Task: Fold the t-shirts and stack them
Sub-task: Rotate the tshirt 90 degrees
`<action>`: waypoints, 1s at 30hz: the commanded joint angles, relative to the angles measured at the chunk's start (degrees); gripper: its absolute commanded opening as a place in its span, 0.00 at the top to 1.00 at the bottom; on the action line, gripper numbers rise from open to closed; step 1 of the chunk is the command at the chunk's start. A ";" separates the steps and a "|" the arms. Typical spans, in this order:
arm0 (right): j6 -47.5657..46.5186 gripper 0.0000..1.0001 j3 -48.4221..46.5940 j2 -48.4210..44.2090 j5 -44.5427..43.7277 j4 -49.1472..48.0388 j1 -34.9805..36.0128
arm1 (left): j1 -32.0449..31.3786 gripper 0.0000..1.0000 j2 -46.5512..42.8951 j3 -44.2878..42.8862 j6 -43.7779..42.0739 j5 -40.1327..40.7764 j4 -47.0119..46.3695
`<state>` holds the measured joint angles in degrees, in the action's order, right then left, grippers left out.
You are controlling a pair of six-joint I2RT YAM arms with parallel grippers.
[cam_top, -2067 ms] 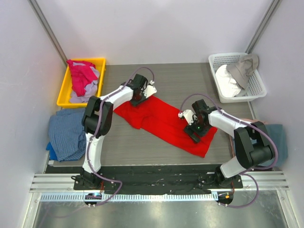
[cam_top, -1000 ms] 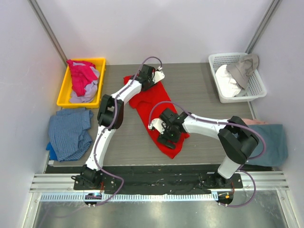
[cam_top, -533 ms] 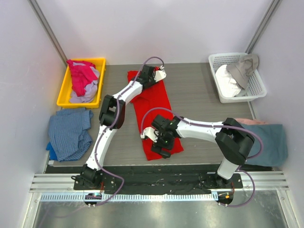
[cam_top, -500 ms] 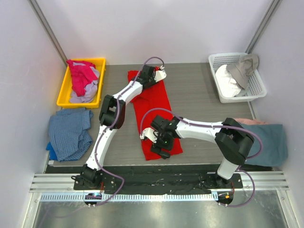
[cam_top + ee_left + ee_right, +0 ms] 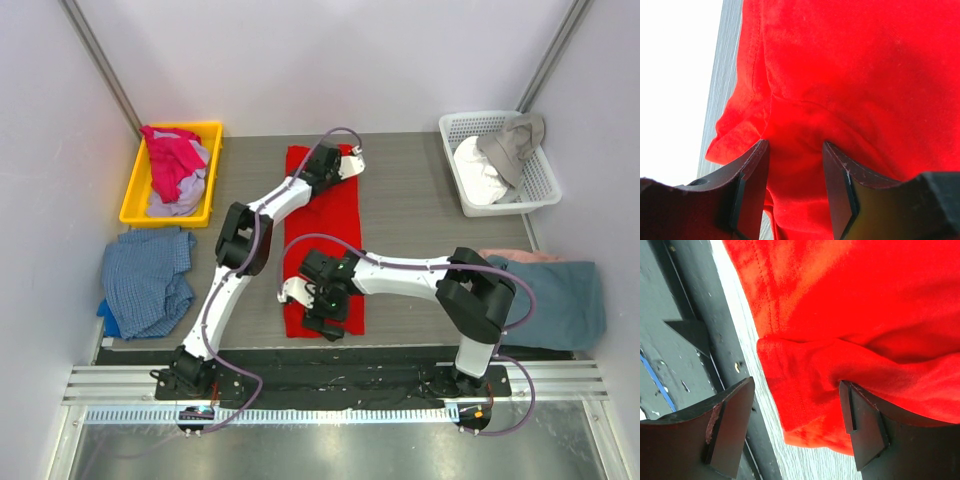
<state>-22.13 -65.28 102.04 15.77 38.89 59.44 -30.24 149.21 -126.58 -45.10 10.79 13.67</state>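
Observation:
A bright red t-shirt [image 5: 335, 225] lies as a long narrow strip down the middle of the table, running from far to near. My left gripper [image 5: 338, 163] is at its far end. In the left wrist view the gripper [image 5: 794, 145] has its jaws apart and pressed into the red t-shirt [image 5: 865, 60], with a rumpled ridge of cloth between them. My right gripper [image 5: 315, 312] is at the near end. There its jaws [image 5: 795, 385] stand wide over the hemmed corner of the red t-shirt [image 5: 865, 290], and only the right finger touches cloth.
A yellow bin [image 5: 130, 205] at the far left holds magenta and lavender t-shirts [image 5: 172, 160]. A blue cloth [image 5: 145, 280] lies in front of the bin. A white basket [image 5: 540, 190] of pale cloths stands at the far right. A teal t-shirt [image 5: 565, 300] lies at the right edge. The black base rail [image 5: 680, 315] is close to the right gripper.
The red t-shirt swung from a diagonal spread into a straight strip. The left gripper moved right along the far end. The right gripper swept left and nearer with the near end.

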 commanded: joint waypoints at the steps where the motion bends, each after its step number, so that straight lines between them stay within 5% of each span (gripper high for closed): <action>1: -0.19 0.23 -2.92 0.71 1.11 -2.33 1.29 | -2.54 0.49 -1.02 2.04 1.94 -2.96 1.62; 21: -0.46 0.20 -1.52 -6.67 -7.06 0.92 3.58 | -0.52 0.44 -7.17 1.16 -1.22 3.36 -2.33; 30: -0.02 0.10 2.60 -13.87 -19.27 -3.20 3.49 | 0.00 0.34 -19.81 7.63 3.44 3.54 2.14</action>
<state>-22.31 -65.47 93.25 4.80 38.83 62.67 -30.57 142.17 -123.76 -44.80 13.56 14.46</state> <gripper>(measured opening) 0.878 0.638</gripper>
